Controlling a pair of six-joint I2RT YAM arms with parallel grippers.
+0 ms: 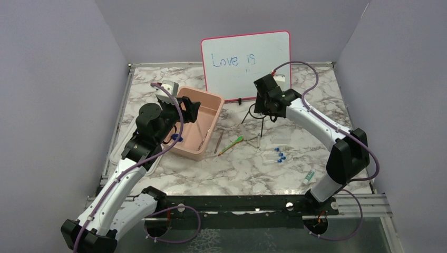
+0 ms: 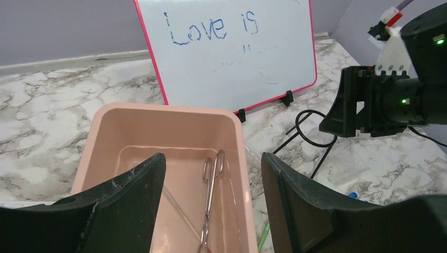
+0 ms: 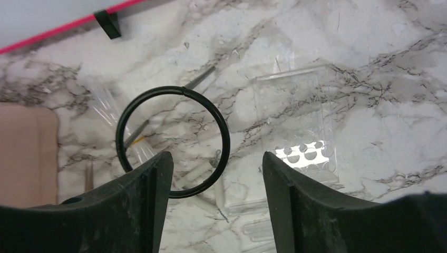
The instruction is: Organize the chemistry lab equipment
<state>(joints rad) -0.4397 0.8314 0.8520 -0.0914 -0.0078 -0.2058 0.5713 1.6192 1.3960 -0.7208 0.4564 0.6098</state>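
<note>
The tongs point(image 2: 210, 195) are laid inside the tub point(image 2: 168, 109), beneath the left hand point(image 2: 213, 161), which is held apart and empty. The tripod point(image 3: 174, 88) is stood under the right hand point(image 3: 217, 158), likewise spread, gripping nothing. The green tool point(image 1: 232, 145) and tubes point(image 1: 278, 154) are left on the counter point(image 1: 237, 174).

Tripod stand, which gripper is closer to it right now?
Right. The right gripper hovers open directly over the ring of the stand; the left gripper is off to the side, above the pink tub holding the tongs.
</note>
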